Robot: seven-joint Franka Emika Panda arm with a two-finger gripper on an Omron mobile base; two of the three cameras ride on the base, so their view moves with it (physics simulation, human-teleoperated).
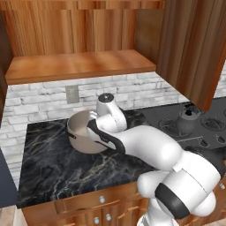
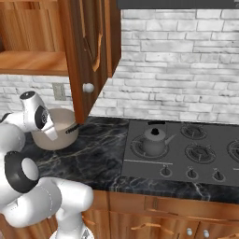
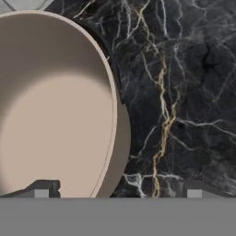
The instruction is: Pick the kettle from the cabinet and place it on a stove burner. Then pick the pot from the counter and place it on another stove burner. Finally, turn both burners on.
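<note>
Gripper (image 3: 117, 193) jaws spread wide, nothing between them. One fingertip (image 3: 42, 190) sits over the pot's pale inside, the other over bare marble, so the jaws straddle the pot (image 3: 55, 106) rim from above; can't tell if touching. In the base views the hand hangs over the pot's near side, w/ the arm bent across the counter (image 1: 66, 172). Pot stands upright on the black veined counter, near the brick backsplash (image 2: 186, 70), below the cabinet (image 1: 75, 64) shelf & beside the open cabinet door (image 2: 91, 51). Kettle (image 2: 155, 140) sits upright on the front-left stove burner (image 2: 137, 150) of the cooktop, well apart from the pot. Knobs (image 2: 191, 173) line the cooktop front.
</note>
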